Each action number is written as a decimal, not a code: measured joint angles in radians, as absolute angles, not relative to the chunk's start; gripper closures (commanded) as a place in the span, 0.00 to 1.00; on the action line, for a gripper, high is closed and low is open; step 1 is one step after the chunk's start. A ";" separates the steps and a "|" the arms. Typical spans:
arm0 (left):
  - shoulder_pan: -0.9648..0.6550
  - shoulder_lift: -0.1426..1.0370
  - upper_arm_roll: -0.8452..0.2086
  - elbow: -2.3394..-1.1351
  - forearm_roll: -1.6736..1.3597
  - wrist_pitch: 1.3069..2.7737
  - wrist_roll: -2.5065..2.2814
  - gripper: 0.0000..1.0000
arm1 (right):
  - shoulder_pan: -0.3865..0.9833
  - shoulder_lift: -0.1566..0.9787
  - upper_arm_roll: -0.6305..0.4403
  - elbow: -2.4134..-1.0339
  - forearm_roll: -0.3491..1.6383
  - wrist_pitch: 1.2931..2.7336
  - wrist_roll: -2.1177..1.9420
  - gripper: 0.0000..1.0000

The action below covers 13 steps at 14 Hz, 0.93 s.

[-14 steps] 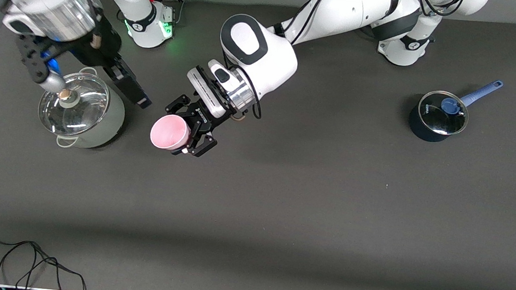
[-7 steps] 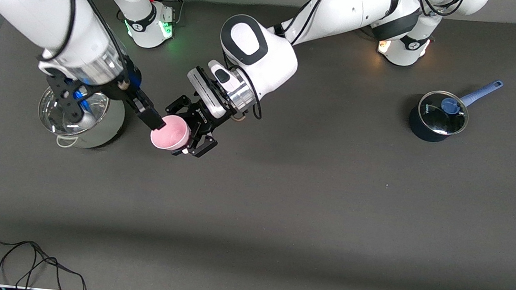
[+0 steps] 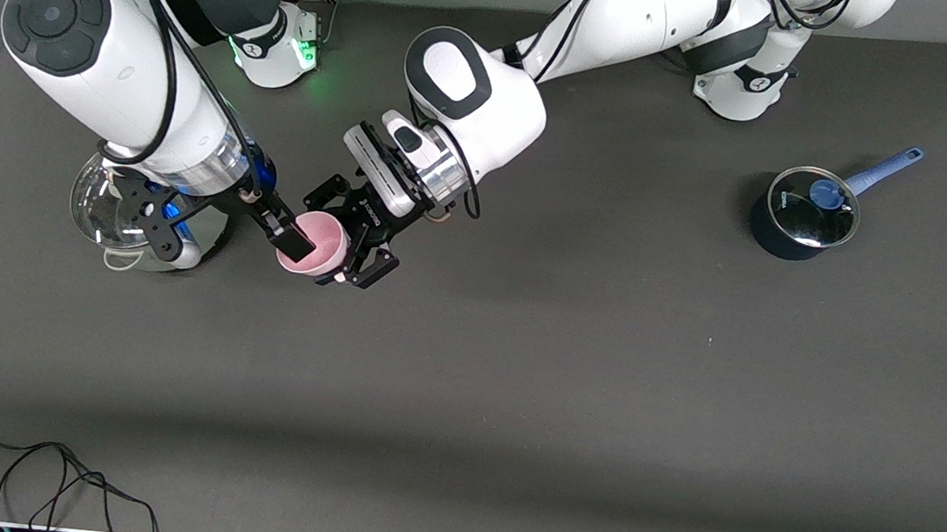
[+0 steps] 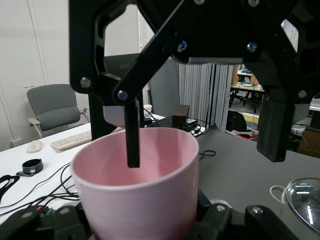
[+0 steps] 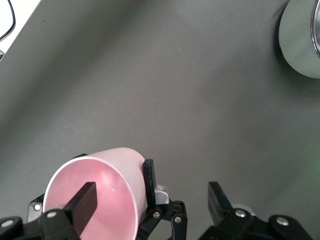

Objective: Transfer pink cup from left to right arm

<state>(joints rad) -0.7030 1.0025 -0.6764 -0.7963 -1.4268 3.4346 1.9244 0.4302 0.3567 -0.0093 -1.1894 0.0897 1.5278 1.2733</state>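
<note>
My left tool (image 3: pixel 352 239) clamps the pink cup (image 3: pixel 317 244) mid-air; my right tool (image 3: pixel 289 238), fingers apart, straddles its rim (one finger inside). Releasing before it pinches could drop the cup onto the worktop (image 3: pixel 568 371).

Right arm (image 3: pixel 133 103) covers steel pot (image 3: pixel 109 218) (mostly).

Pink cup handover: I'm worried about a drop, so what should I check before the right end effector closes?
1. Holding grip: left end effector shut on the pink cup: ok.
2. Receiver: right end effector open: ok.
3. Straddle: cup wall between the right fingers, one inside, one outside: ok.
4. Clearance: right fingers clear of the left end effector: cannot tell.
5. Surroundings: cup apart from the lidded pot: ok.
</note>
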 measured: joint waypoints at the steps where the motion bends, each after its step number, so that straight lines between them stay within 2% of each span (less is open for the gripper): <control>1: -0.703 1.003 -0.676 -0.796 -1.427 3.435 1.924 1.00 | 0.430 0.357 -0.009 -1.187 0.090 1.528 1.273 0.51; 2: -0.703 1.003 -0.676 -0.796 -1.427 3.435 1.924 1.00 | 0.430 0.357 -0.009 -1.184 0.090 1.528 1.273 0.67; 5: -0.703 1.003 -0.675 -0.796 -1.427 3.435 1.924 1.00 | 0.431 0.357 -0.009 -1.177 0.090 1.528 1.273 1.00; 13: -0.715 1.002 -0.657 -0.797 -1.422 3.431 1.925 1.00 | 0.434 0.360 -0.008 -1.172 0.088 1.531 1.252 1.00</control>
